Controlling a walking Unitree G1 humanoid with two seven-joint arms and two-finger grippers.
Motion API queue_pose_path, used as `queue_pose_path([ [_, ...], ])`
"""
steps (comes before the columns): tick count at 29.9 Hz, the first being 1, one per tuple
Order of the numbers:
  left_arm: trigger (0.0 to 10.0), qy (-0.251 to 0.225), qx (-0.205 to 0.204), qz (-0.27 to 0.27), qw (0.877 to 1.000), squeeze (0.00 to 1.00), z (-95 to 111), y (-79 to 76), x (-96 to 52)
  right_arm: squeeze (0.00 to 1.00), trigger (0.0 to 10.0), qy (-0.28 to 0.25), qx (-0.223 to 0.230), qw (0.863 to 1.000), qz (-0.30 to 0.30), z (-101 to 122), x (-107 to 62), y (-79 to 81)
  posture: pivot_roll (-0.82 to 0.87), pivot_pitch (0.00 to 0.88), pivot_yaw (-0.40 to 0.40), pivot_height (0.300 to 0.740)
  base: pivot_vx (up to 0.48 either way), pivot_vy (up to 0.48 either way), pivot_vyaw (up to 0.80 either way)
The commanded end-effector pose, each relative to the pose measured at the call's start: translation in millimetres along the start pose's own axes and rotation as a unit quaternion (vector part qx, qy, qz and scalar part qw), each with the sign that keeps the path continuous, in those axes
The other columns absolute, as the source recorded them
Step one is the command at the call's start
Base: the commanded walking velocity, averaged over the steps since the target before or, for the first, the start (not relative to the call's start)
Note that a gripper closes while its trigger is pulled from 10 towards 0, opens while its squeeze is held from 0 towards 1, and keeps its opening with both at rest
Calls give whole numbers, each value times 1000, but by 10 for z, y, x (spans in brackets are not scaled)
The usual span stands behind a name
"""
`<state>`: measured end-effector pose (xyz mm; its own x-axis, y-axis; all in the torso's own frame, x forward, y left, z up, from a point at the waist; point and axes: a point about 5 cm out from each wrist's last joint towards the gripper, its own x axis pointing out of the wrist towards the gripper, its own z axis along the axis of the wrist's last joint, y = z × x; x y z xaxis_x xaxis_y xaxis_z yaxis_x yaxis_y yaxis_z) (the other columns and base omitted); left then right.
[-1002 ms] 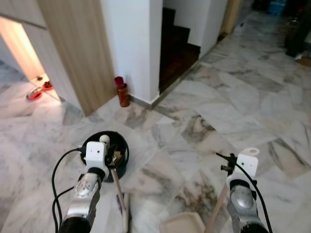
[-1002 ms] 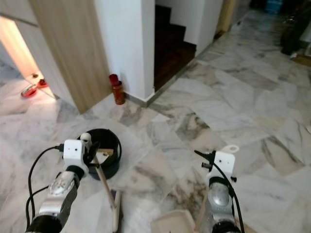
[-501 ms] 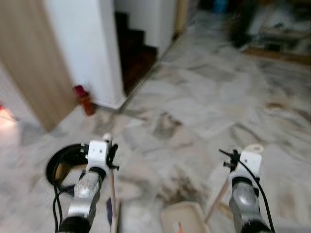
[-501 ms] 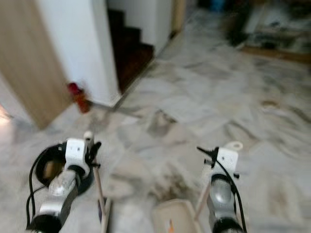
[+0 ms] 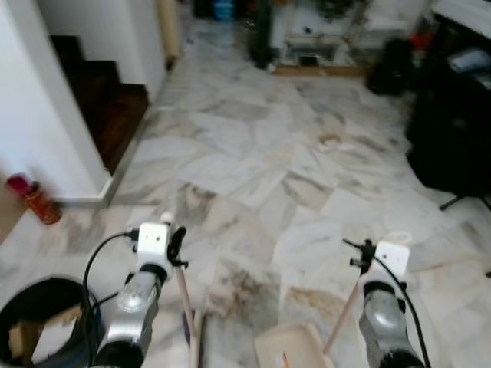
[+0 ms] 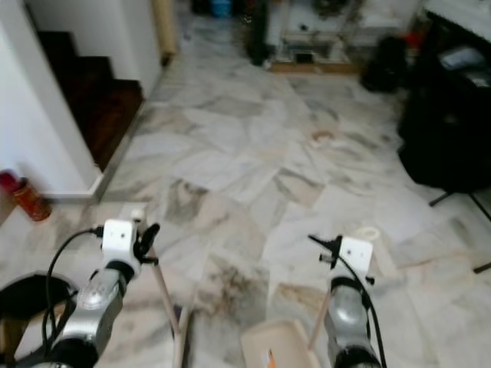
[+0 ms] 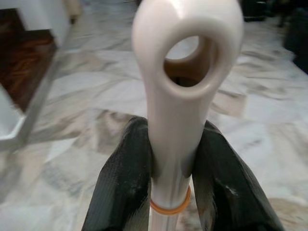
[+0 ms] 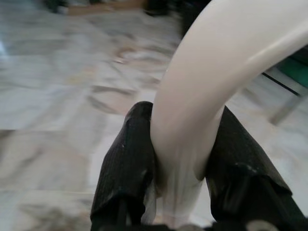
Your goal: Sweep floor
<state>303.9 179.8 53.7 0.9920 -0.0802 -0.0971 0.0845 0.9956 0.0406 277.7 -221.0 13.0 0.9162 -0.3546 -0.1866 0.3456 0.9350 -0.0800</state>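
Claws came first. The left claw [image 7: 171, 192] was closed tight on the top of the broom handle [image 7: 185, 72], a cream stick with a hole at its end and an orange ring lower down. The stick ran down from that claw to the floor, where the broom head [image 5: 193, 341] sat low in front of the robot. The right claw [image 8: 180, 168] was squeezed on the curved top of the dustpan handle [image 8: 226, 62]. Its thin pole sloped down to the dustpan [image 5: 288, 349], which lay flat on the marble floor [image 5: 253, 146] just beside the broom head.

A black bin [image 5: 34, 326] with scraps of card in it stood near the left arm. A red bottle [image 5: 32, 201] stood by the white wall, next to dark stairs [image 5: 107, 100]. Far off on the floor lay a small pale scrap [image 5: 330, 142] — too blurry to tell what it was.

The robot looked to be between sweeps, facing open floor and hunting for dirt. The next move would likely call for walking toward that scrap, keeping both grips firm, then setting the pan down flat — and brushing the scrap in.
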Motion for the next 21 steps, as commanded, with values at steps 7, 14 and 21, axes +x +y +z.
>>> queue_pose_path([
  [7, 10000, -19, -8, -4, 1000, 0, 54, -30, 12, 0, 10000, -14, -3, 1000, -9, 45, 13, -18, -60, 0, 26, 740, 0, 0, 0],
  [14, 10000, -18, -13, 0, 1000, 0, 62, -29, 25, 0, 10000, -12, -1, 1000, -12, 26, -2, -15, -56, 0, 29, 740, 137, 0, 0],
  [21, 10000, -14, -16, -5, 1000, 0, 65, -53, 56, 0, 10000, -20, -4, 1000, 4, 69, 11, 84, -63, 0, 29, 740, 403, 0, 0],
])
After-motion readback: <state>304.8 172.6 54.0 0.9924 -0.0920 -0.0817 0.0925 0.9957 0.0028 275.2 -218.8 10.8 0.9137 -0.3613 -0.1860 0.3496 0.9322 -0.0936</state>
